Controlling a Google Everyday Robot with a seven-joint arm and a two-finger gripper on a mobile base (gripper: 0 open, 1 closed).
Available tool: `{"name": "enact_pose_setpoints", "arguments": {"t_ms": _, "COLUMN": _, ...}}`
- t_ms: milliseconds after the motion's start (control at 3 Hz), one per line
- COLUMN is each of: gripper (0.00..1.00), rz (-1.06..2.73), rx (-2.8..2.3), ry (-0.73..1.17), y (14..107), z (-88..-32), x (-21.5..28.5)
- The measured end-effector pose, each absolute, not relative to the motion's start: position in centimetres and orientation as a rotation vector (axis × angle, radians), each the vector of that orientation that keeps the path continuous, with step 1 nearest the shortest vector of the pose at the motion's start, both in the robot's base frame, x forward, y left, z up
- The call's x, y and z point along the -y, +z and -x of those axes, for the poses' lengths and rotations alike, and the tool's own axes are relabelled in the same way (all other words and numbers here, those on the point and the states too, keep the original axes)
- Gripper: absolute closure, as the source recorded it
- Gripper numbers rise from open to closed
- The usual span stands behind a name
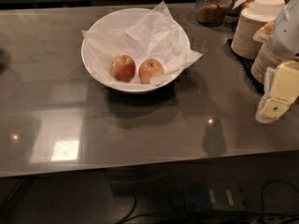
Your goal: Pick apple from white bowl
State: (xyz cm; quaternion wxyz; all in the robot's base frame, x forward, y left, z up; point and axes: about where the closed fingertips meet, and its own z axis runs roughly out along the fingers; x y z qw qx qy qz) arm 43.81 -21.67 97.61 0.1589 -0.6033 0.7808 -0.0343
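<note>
Lying in the white bowl [132, 88], the apple [124, 68] rests on the crumpled white paper [154, 31] that lines the bowl, in the front part, a little left of the middle. It is the darker one, red-brown. Just beside it, on its right, lies a second apple [151, 71], paler and more pink-orange; the two are very close, and I cannot tell if they touch. The paper hangs out over the right side of the bowl. The bowl stands on a grey glossy counter [140, 134], toward its far side.

The gripper [276, 99] is at the right edge of this camera view, above the counter, well apart from the bowl and from both apples. It shows cream-yellow parts, one with a small green dot. How far the claw is open I cannot tell from this angle; the apple is in the bowl and not in the claw. A dark shadow [215, 136] lies on the counter to the left of the gripper and lower in the view.

Behind the gripper, stacks of beige disposable bowls [254, 29] stand on a black mat [240, 55] at the far right of the counter. A glass jar [212, 6] with brown contents stands near them, at the far edge. Under the counter, dark cables [133, 206] lie on the floor.
</note>
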Motion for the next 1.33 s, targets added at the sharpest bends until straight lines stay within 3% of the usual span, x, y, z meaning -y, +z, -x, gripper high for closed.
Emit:
{"name": "enact_pose_setpoints", "arguments": {"t_ms": 667, "gripper": 0.00, "rz": 1.719, "rx": -2.210, "ry": -0.091, "y": 97.8, "z": -44.6, "x": 21.1}}
{"name": "enact_pose_setpoints", "arguments": {"t_ms": 1333, "gripper": 0.00, "rz": 1.781, "rx": -2.010, "ry": 0.057, "y": 98.9, "z": -52.7, "x": 13.1}}
